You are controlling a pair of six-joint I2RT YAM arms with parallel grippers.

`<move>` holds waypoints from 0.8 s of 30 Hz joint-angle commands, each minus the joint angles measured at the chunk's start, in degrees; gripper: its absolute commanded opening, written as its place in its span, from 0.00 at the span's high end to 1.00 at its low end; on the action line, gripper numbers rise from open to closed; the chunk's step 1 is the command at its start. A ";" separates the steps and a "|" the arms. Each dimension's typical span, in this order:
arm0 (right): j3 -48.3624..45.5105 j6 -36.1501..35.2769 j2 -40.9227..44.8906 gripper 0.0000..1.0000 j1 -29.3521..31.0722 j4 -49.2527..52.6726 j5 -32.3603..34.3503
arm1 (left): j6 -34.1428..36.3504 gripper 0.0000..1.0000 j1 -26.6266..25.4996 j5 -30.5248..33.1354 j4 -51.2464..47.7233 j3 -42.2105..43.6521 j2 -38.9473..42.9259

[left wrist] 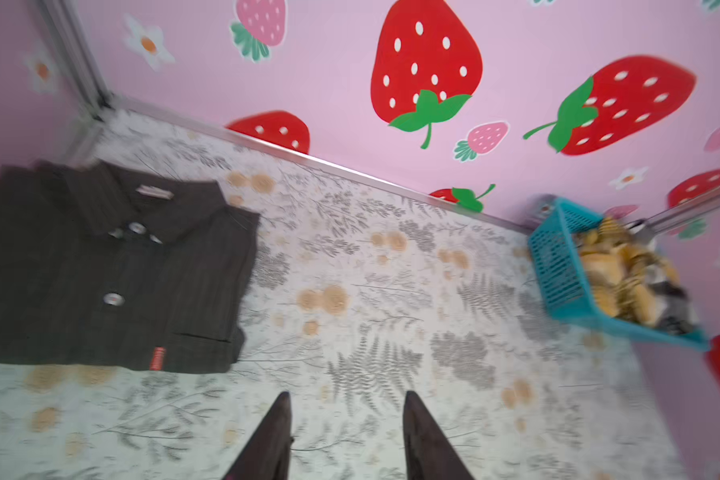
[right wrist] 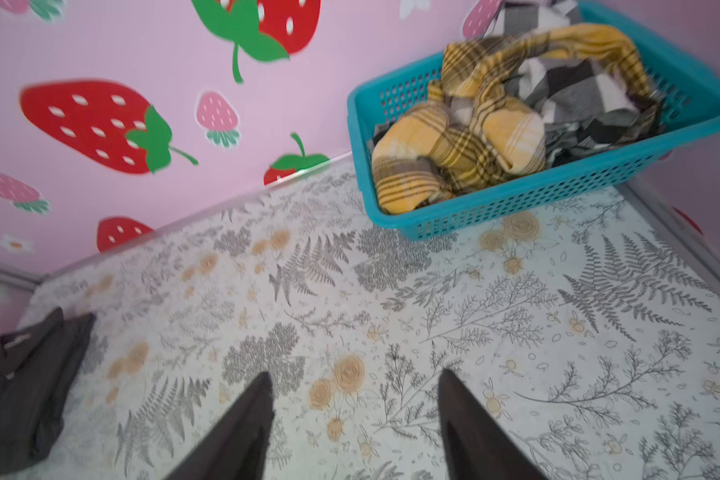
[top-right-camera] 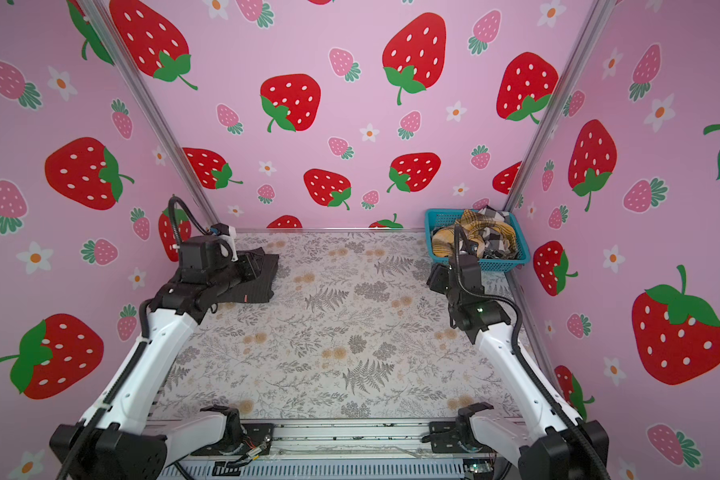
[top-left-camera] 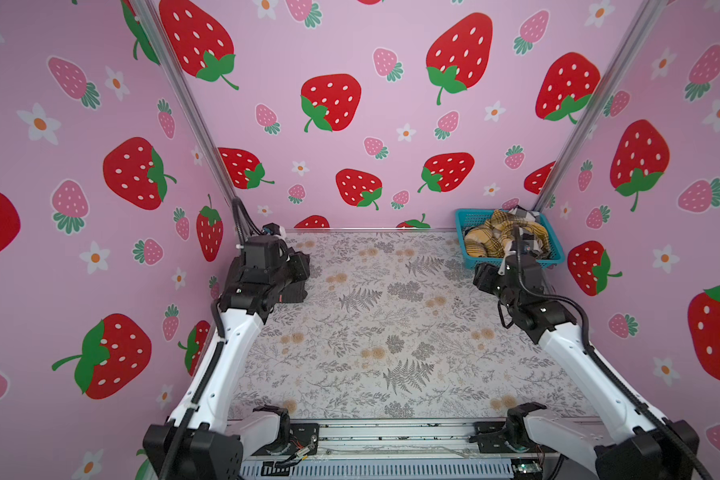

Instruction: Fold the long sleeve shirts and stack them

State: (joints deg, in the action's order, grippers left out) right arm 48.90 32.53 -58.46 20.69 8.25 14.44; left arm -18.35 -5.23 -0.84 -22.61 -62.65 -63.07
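Saw charcoal pinstriped collared cloth shirt (left wrist: 100, 270) folded into a flat rectangle, collar and buttoned front facing up, lying at far-left corner of floral tabletop (left wrist: 391, 316). Found mustard-yellow plaid cloth shirt (right wrist: 454, 141) crumpled inside teal plastic mesh basket (right wrist: 516, 203) at far right, tangled with black-and-white check cloth shirt (right wrist: 566, 83).

— Where does the stereo pair look from?
— High over the near edge, tilted down across the whole table (top-left-camera: 350, 332) toward the back wall (top-left-camera: 350, 104); both top views share nearly the same scene.
— And the wrist cameras?
— Low and close over the tabletop, facing forward. Both catch the teal basket (right wrist: 516, 208), the right one from much nearer, and both see the folded charcoal shirt (left wrist: 80, 270)
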 commanded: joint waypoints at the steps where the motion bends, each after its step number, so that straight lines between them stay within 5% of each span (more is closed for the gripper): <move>1: -14.74 0.28 3.69 0.00 0.07 -18.47 9.85 | 5.23 0.03 0.43 17.45 15.72 16.28 2.66; 5: -29.46 -2.48 7.45 0.00 -0.18 -29.53 22.71 | 6.85 0.01 1.79 29.09 28.13 31.23 1.96; 11: -35.37 -17.00 4.62 0.00 -2.05 -39.44 35.79 | 9.97 0.01 5.80 23.31 39.89 39.12 -3.42; 13: -36.54 -24.28 -0.40 0.00 -3.03 -45.90 35.40 | 11.15 0.01 6.90 19.22 43.94 39.27 -6.59; 16: -36.94 -21.74 -8.20 0.00 -4.93 -51.16 33.28 | 13.83 0.01 7.32 13.28 49.54 37.83 -11.28; 24: -38.17 -31.22 -20.86 0.00 -7.58 -78.33 12.25 | 12.57 0.01 9.53 3.15 54.55 33.75 -18.78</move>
State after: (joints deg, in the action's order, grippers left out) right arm 11.38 7.60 -76.12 13.98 -53.67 35.20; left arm -6.26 3.25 8.19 27.68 -25.41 -80.73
